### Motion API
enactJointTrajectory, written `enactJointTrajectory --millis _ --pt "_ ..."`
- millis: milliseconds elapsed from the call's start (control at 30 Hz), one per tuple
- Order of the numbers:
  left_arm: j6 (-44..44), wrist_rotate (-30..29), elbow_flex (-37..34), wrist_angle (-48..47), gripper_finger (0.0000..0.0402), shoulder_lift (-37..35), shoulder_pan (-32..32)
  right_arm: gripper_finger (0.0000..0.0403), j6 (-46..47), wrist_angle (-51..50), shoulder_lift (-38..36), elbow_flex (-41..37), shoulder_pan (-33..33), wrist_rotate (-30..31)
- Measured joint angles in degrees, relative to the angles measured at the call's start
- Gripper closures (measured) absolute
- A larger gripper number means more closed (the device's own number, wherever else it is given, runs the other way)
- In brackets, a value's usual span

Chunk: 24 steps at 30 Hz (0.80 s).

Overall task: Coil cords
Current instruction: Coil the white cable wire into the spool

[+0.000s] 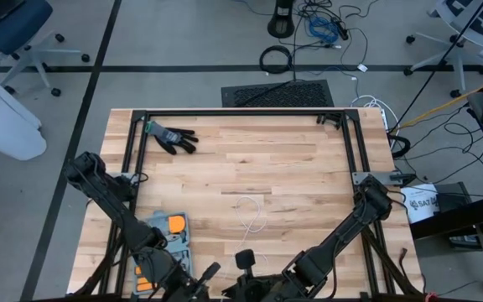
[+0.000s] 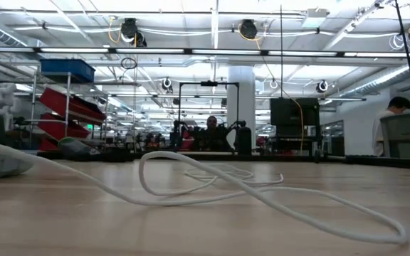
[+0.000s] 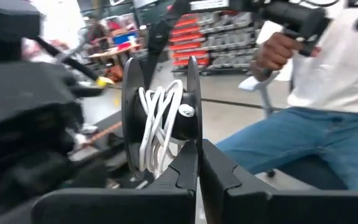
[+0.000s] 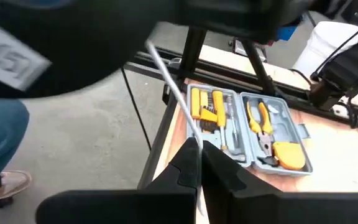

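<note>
Pale wooden-plank surface in a black frame; a black glove lies at its far left corner, an open grey tool case at the near left edge. Thin white cord lies in loose loops mid-surface, trailing to the near edge. Only the left wrist view shows the black spool with cord wound on it, left claw pressed together just under it, and a seated person in jeans behind. Right claw pinches the cord to the right of the case.
</note>
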Motion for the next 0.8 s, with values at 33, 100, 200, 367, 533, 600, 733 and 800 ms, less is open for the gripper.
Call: enactJointTrajectory --millis 33,100,200,367,533,600,733,800 --pt "0.23 -1.21 0.00 -0.04 0.0395 -0.13 -0.15 0.0403 0.35 0.31 0.00 -0.38 0.17 -0.02" --pt "0.37 -3.93 0.00 -0.04 0.0395 -0.57 -0.32 0.0403 1.07 0.33 0.00 -0.69 0.47 0.07" --pt "0.38 -7.47 0.00 -0.13 0.0395 -1.23 -0.65 0.0403 2.33 0.28 0.00 -1.27 1.12 0.12" --pt "0.27 -12.42 0.00 -1.62 0.0395 -2.08 -1.73 0.0403 5.27 -0.04 -0.07 -1.96 3.16 1.85" --pt "0.23 -17.50 0.00 -3.20 0.0395 -2.25 -2.89 0.0403 7.34 -1.85 -0.07 -2.08 5.38 4.84" --pt "0.26 -19.70 0.00 -3.62 0.0395 -2.31 -3.26 0.0403 7.82 -1.90 -0.07 -2.08 6.09 5.13" --pt "-0.13 -22.11 0.00 -4.88 0.0395 -3.15 -3.59 0.0403 9.01 -2.50 -0.07 -2.08 7.16 5.29" --pt "-1.19 -23.38 0.00 -6.19 0.0395 -3.74 -3.85 0.0403 10.37 -3.92 -0.07 -2.08 7.67 5.80"
